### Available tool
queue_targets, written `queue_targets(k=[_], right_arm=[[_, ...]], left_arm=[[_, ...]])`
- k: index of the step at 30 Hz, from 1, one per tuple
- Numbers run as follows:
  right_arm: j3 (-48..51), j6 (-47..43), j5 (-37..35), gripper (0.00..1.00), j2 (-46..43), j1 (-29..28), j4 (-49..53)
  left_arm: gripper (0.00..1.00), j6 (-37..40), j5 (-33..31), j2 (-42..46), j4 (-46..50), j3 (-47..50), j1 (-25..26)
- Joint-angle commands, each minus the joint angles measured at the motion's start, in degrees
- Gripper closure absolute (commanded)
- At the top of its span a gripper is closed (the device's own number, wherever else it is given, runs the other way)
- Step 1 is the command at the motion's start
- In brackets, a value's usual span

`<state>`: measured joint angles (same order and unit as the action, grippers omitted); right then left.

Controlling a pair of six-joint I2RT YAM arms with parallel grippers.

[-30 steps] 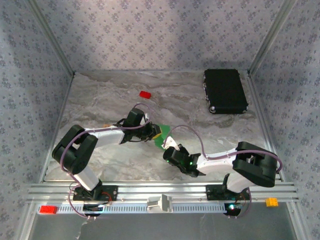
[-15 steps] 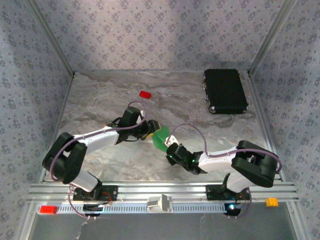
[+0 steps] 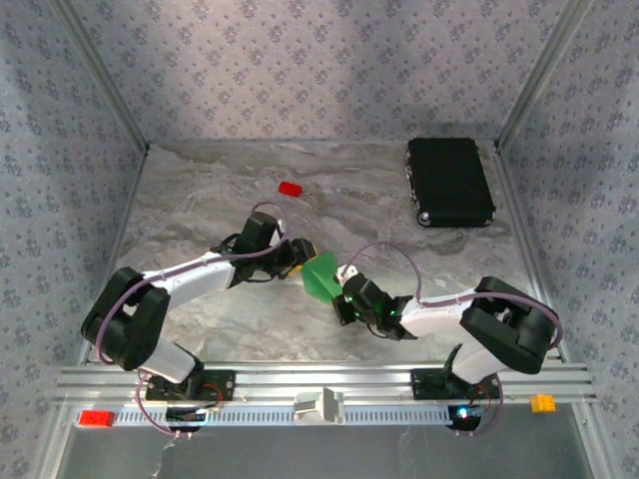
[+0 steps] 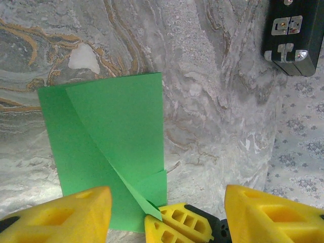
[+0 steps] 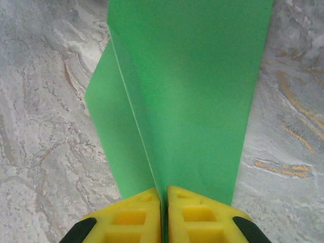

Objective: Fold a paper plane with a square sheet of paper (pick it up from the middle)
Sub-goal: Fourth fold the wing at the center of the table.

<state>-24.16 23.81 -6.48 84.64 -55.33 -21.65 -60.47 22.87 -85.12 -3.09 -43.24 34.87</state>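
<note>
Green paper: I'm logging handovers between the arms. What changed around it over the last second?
The left gripper opened and released the square sheet of paper, and its arm stretched out flatter. The right gripper kept its grip on the sheet's folded end while its wrist swung slightly away from the bases. The sheet barely shifted. The red block and black case stayed put.

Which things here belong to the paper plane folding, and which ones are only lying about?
Belong to the job: green paper sheet, partly folded, pinched by the right gripper.
Lying about: small red block; black case.
</note>
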Motion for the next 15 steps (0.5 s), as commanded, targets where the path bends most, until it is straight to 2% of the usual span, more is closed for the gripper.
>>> queue_targets(k=[1,7,15], right_arm=[[1.38,3.44,5.19,0.89,0.18,1.59,-2.04],[3.26,9.42,15.35,0.90,-1.18,7.27,-7.05],[3.30,17.20,30.06,0.90,-0.98,15.08,-10.14]], left_arm=[[0.40,0.79,0.05,0.44,0.63,0.27,-0.24],[0.44,0.79,0.23,0.02,0.29,0.32,-0.24],[0.58,0.62,1.91,-1.96,-1.66,0.31,0.06]])
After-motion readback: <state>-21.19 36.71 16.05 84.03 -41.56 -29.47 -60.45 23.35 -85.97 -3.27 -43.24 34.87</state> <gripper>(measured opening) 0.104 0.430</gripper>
